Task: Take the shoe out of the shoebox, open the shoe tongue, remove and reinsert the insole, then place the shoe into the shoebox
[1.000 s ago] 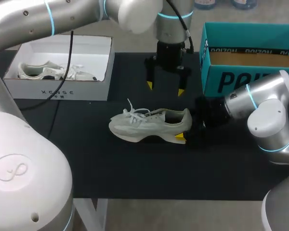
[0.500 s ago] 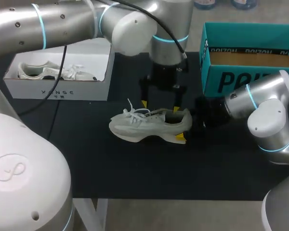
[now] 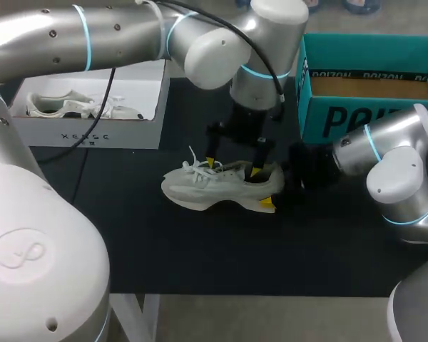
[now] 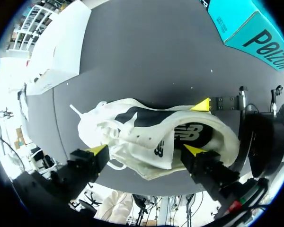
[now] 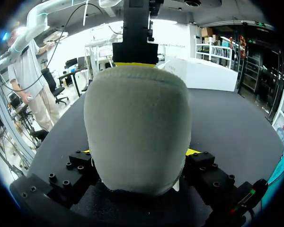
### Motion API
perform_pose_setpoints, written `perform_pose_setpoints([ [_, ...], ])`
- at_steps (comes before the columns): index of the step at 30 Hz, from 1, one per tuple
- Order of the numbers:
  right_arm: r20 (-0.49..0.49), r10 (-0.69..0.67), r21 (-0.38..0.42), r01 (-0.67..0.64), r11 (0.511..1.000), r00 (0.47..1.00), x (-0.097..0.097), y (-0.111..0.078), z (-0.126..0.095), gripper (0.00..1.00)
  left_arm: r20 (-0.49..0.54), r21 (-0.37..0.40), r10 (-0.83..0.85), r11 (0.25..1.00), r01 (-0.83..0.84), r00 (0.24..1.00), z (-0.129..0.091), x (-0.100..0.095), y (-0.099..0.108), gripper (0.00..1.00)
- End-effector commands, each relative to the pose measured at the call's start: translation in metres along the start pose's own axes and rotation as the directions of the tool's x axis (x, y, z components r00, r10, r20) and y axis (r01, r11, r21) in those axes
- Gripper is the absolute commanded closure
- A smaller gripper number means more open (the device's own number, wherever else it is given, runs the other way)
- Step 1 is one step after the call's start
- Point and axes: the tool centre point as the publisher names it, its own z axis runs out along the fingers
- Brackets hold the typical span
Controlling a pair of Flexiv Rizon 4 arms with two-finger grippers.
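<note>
Your left fingers [image 4: 195, 151] are spread wide over the pale sneaker [image 3: 200, 189], one tip at the heel opening and the other by the laces, not pinching anything. Your right fingers [image 5: 193, 152] are clamped on the sneaker's heel from both sides. The sneaker sits upright mid-table [image 3: 200, 249], toe pointing 9 o'clock. From it, the teal shoebox [image 3: 371, 92] is at 2 o'clock. The white shoebox [image 3: 93, 132], with a second sneaker [image 3: 64, 105] inside, is at 10 o'clock.

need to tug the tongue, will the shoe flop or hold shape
The shoe probably keeps its shape: the thick sole looks stiff. The soft upper and loose laces likely flop and snag. It shouldn't tip while the right gripper clamps the heel.
</note>
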Motion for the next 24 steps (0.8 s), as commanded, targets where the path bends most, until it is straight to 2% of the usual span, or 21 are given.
perform_pose_setpoints([
  [1, 0.0, 0.001, 0.001, -0.001, 1.0, 1.0, 0.0, -0.003, 0.006, 1.0, 0.016, 0.015, -0.027, 1.0, 0.026, 1.0, -0.004, -0.003, 0.005, 0.56],
  [3, 0.0, 0.001, 0.001, -0.001, 1.0, 1.0, 0.0, -0.003, 0.006, 1.0, 0.018, 0.017, -0.03, 0.999, 0.029, 0.999, -0.008, -0.007, 0.008, 0.75],
  [4, 0.0, 0.001, 0.001, -0.001, 1.0, 1.0, 0.0, -0.003, 0.006, 1.0, 0.018, 0.019, -0.034, 0.999, 0.033, 0.999, -0.01, -0.008, 0.009, 0.91],
  [5, 0.0, 0.001, 0.001, -0.001, 1.0, 1.0, 0.0, -0.003, 0.006, 1.0, 0.018, 0.02, -0.034, 0.999, 0.034, 0.999, -0.012, -0.01, 0.01, 1.0],
  [14, 0.0, 0.001, 0.001, -0.001, 1.0, 1.0, 0.0, -0.003, 0.006, 1.0, -0.004, 0.032, -0.054, 0.998, 0.054, 0.999, -0.016, -0.013, 0.014, 1.0],
  [19, 0.0, 0.001, 0.001, -0.001, 1.0, 1.0, 0.0, -0.003, 0.006, 1.0, -0.113, 0.054, -0.065, 0.996, 0.071, 0.991, -0.013, -0.014, 0.014, 1.0],
  [24, 0.0, 0.001, 0.001, -0.001, 1.0, 1.0, 0.0, -0.003, 0.006, 1.0, -0.238, 0.091, -0.093, 0.989, 0.117, 0.967, -0.015, -0.03, 0.023, 1.0],
])
